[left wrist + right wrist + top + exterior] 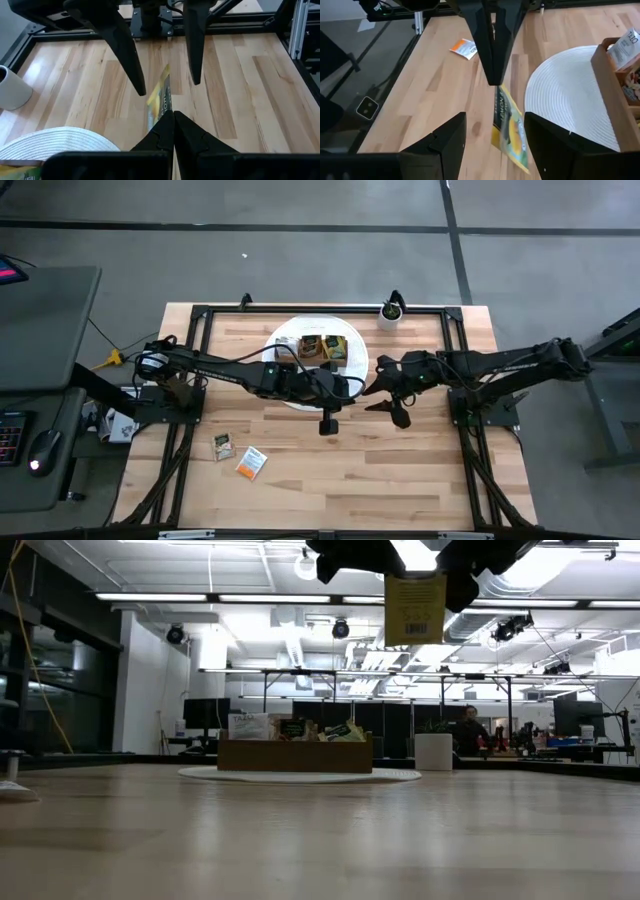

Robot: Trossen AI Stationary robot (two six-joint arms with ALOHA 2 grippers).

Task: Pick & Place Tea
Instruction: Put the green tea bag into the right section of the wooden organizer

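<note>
A yellow-green tea sachet (509, 127) hangs in the air over the table between the two arms; the low view shows the sachet (415, 608) high above the wood. My left gripper (173, 116) is shut on it, just right of the white mat. My right gripper (495, 131) is open, with one finger on each side of the sachet and apart from it. A tan-green sachet (222, 445) and a white-orange sachet (252, 463) lie flat near the near-left corner. More sachets (250, 726) stand in the wooden box (325, 350). My left gripper pinches the yellow-green sachet by its upper end (498, 94) between its two fingertips (491, 75). The fingers come from the left at a slant, pointing more sideways than down. The sachet hangs below them, slightly tilted, lifted clear of the table.
The wooden box stands on a round white mat (290, 332) at the table's far middle. A small white pot with a plant (391, 313) is by the far edge. A dark frame (200, 360) runs along the table's sides. Bare wood lies along the near edge.
</note>
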